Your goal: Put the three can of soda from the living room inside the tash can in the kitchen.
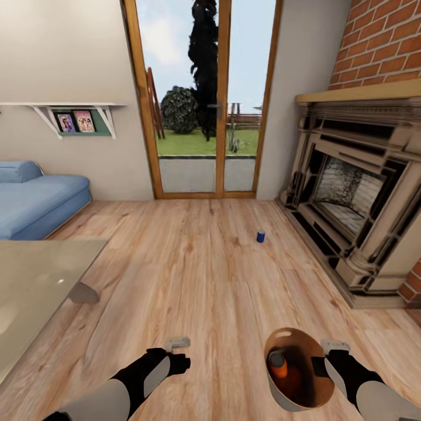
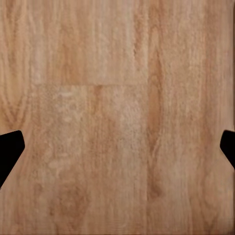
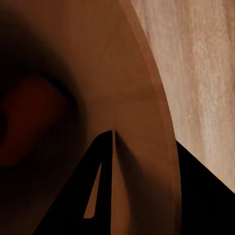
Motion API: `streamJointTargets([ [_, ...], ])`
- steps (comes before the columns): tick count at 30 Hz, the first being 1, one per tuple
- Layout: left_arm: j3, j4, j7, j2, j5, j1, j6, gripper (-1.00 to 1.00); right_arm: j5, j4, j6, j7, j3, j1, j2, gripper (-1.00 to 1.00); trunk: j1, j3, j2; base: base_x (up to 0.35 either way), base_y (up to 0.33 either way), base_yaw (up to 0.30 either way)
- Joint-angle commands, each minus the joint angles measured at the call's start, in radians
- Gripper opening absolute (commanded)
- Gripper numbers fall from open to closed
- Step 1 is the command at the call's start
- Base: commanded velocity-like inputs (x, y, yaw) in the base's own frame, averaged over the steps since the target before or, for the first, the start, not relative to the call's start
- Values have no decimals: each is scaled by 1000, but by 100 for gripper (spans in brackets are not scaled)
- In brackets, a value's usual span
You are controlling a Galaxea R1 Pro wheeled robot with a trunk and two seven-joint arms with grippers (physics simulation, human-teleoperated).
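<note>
Carrying the tash can [image 1: 298,374] pinched by its rim in the right gripper [image 1: 320,365], orange can [image 1: 279,365] inside, roll toward the blue can [image 1: 260,236] at twelve o'clock, keeping the wide-spread, empty left gripper [image 1: 177,345] ready.

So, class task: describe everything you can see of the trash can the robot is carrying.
The trash can is a small round copper-brown bin with a lighter tan rim and a cut-out handle slot. It hangs tilted above the wood floor, its opening facing the head camera. The right gripper is clamped on its wall, one finger inside and one outside. An orange can lies in its dark interior.
</note>
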State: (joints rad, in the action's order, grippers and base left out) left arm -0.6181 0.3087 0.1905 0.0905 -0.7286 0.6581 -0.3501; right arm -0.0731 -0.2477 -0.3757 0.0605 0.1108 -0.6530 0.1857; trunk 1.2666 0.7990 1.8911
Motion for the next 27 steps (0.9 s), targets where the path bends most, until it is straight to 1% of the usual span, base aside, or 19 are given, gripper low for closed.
streamJointTargets([
  [1,0,0,0,0,0,0,0,100,4,-1,1,-5,3,-1,0,-100,0,0,0,343,-101,-43],
  [10,0,0,0,0,0,0,0,100,4,-1,1,-7,3,-1,-4,-100,0,0,0,343,-85,-96],
  [20,-1,-3,0,1,2,0,15,100,4,0,0,-7,3,-1,-8,-100,0,0,0,344,-20,-203],
  [27,0,-3,0,1,2,0,18,100,3,-1,0,-6,3,-1,-13,-100,0,0,0,344,-1,-57],
])
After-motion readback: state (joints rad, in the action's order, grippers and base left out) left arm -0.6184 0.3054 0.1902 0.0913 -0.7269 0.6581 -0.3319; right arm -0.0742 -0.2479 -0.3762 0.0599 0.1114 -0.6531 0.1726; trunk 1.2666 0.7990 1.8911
